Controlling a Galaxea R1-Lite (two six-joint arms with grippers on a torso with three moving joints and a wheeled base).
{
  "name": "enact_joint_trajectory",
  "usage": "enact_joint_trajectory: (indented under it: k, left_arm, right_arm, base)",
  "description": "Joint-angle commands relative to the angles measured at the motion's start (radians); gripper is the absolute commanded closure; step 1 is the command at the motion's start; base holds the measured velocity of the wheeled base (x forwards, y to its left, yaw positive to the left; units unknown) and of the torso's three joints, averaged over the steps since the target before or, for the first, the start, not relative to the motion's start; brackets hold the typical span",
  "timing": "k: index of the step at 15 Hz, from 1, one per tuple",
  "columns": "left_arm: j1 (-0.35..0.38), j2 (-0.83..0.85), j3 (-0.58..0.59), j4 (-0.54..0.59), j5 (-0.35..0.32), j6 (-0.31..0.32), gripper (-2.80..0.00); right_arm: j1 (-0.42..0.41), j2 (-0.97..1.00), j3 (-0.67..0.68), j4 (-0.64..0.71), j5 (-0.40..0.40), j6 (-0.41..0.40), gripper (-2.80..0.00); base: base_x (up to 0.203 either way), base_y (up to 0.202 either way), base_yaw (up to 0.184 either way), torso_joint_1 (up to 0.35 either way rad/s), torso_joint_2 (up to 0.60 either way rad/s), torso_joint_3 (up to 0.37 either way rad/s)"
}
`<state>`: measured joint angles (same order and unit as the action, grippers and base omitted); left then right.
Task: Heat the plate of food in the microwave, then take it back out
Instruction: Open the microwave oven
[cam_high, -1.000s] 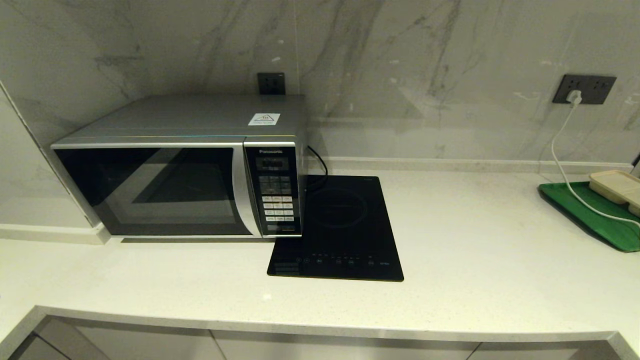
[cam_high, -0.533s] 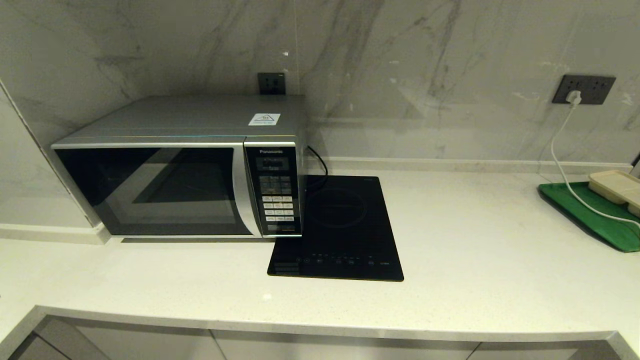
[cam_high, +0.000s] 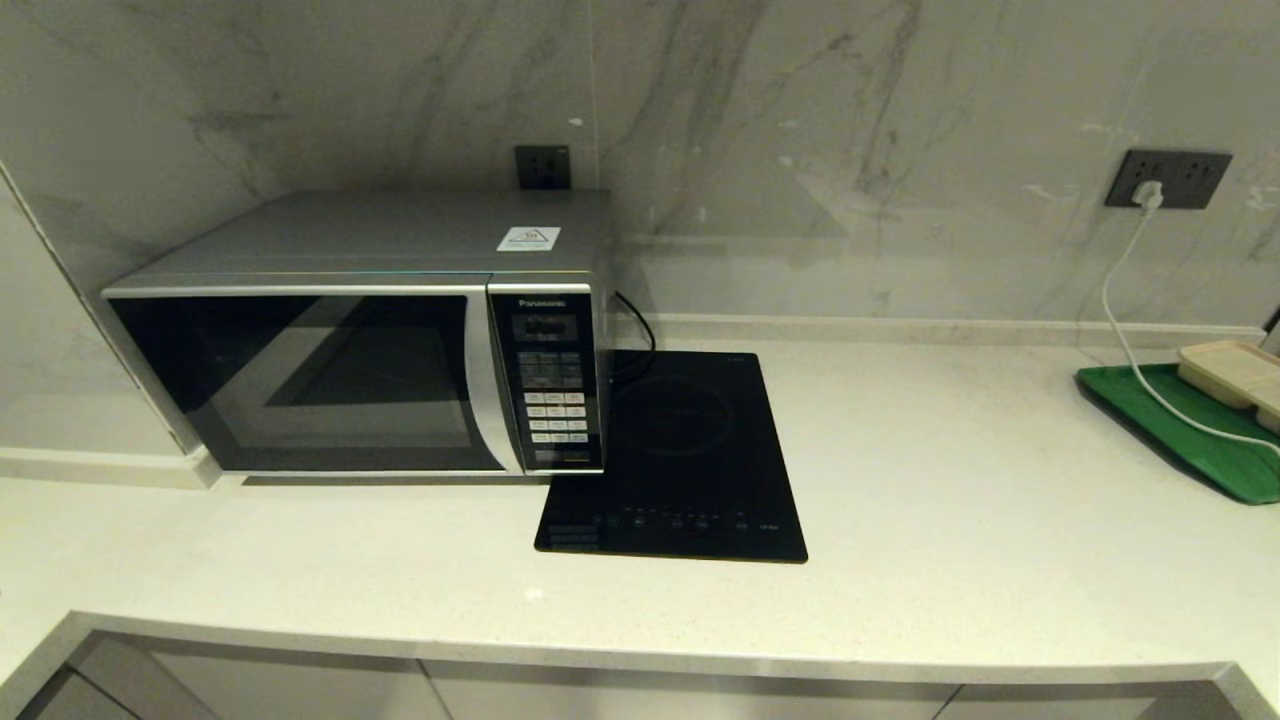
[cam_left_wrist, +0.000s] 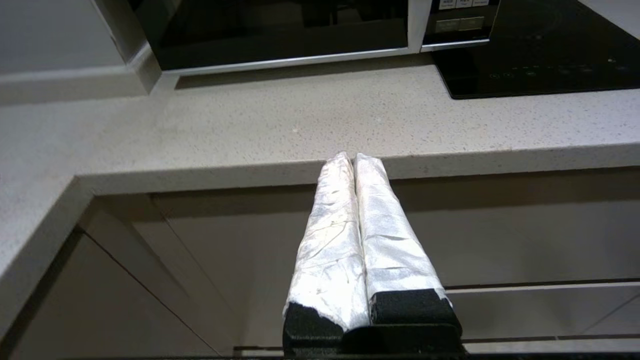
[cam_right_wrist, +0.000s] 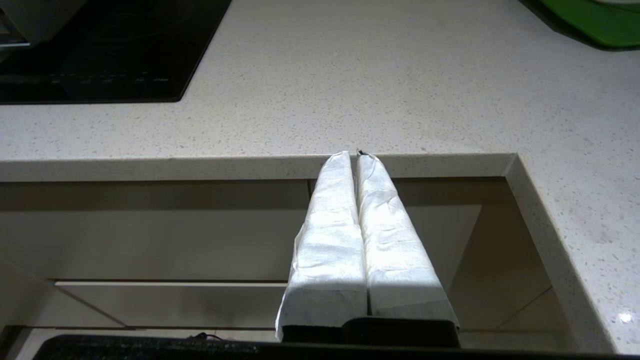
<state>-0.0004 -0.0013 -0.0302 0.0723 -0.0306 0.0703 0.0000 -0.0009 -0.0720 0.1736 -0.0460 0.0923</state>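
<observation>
Below the front edge of the pale speckled stone worktop (cam_high: 900, 520) my left end effector (cam_left_wrist: 354, 158) and right end effector (cam_right_wrist: 354, 156) hung clenched and empty. I saw no plate of food anywhere. For the big silver microwave (cam_high: 370, 330) with closed dark glass door, which I judged heavy and stiff, the curved door edge beside its keypad seemed the right hold.

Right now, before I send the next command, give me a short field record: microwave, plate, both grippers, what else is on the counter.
microwave: door shut, at counter's left
plate of food: not visible in any view
left gripper: shut, empty, below the counter edge
right gripper: shut, empty, below the counter edge
induction hob: flat, right of microwave
green tray: far right, beige container on it
white cable: from wall socket across tray
</observation>
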Motion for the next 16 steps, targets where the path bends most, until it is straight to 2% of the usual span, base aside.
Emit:
enact_joint_trajectory:
  k: [1,4,7,10,12,14,16]
  left_arm:
    - [0.0,0.0,-0.004,0.001,0.015,-0.012,0.0]
    - [0.0,0.0,-0.002,-0.002,0.017,-0.012,0.0]
    - [0.003,0.0,-0.005,0.003,0.037,-0.042,0.0]
    - [0.005,0.002,-0.015,0.017,0.033,-0.006,0.0]
    - [0.003,0.066,-0.143,0.059,0.029,-0.015,0.0]
    - [-0.002,0.202,-0.405,0.121,0.015,-0.057,0.0]
    - [-0.012,0.386,-0.619,0.22,-0.019,-0.106,0.0]
  right_arm:
    - [0.0,0.001,0.0,0.001,0.0,0.001,0.0]
    - [0.001,0.001,0.0,0.001,0.0,0.001,0.0]
    - [0.0,0.001,0.0,0.001,0.0,0.001,0.0]
    - [0.001,0.001,0.0,0.001,0.0,0.001,0.0]
    - [0.0,0.001,0.0,0.001,0.0,0.0,0.0]
    - [0.001,0.001,0.0,0.001,0.0,0.0,0.0]
    - [0.0,0.001,0.0,0.001,0.0,0.001,0.0]
  base:
    - [0.0,0.0,0.0,0.0,0.0,0.0]
    - [0.0,0.0,0.0,0.0,0.0,0.0]
    - [0.0,0.0,0.0,0.0,0.0,0.0]
    - [0.0,0.0,0.0,0.0,0.0,0.0]
    - [0.0,0.0,0.0,0.0,0.0,0.0]
    - [0.0,0.0,0.0,0.0,0.0,0.0]
    - [0.0,0.0,0.0,0.0,0.0,0.0]
